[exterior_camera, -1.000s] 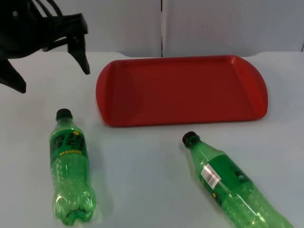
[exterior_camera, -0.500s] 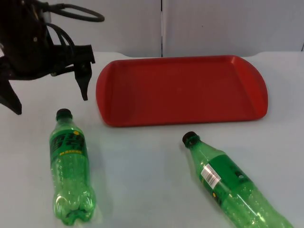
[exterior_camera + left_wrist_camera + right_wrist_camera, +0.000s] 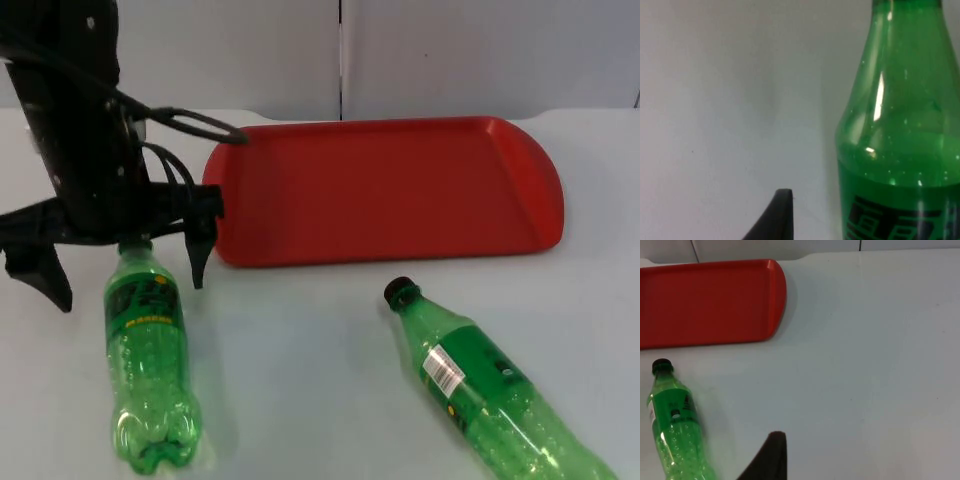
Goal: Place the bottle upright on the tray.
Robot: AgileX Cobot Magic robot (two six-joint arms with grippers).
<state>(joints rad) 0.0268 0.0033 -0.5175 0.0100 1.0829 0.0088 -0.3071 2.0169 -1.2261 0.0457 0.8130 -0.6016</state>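
A: Fingers (image 3: 200, 255) of the left gripper (image 3: 125, 265) stand wide apart, we see, one on each side of the neck of the left green bottle (image 3: 147, 365), above its cap end.

B: Agreed. In the top view we find one finger near the tray's corner and the other out toward the table's left side, with the bottle's neck between them. Neither finger touches the plastic.

A: From the left wrist camera we see the bottle's shoulder and the top of its dark label, and one black fingertip (image 3: 775, 217) just beside it over the white table (image 3: 715, 100).

B: That bottle lies flat on the table, cap toward the wall, base toward the near edge, just beside the red tray (image 3: 380, 190) but not on it.

A: We see a second green bottle (image 3: 480, 390) lying on its side near the tray's front edge, cap pointing toward the tray, white barcode patch facing up.

B: The right wrist camera shows us that same bottle and the tray's rounded end. Of the right gripper we see one black fingertip (image 3: 767, 457) over bare table, so we cannot tell how its fingers stand.
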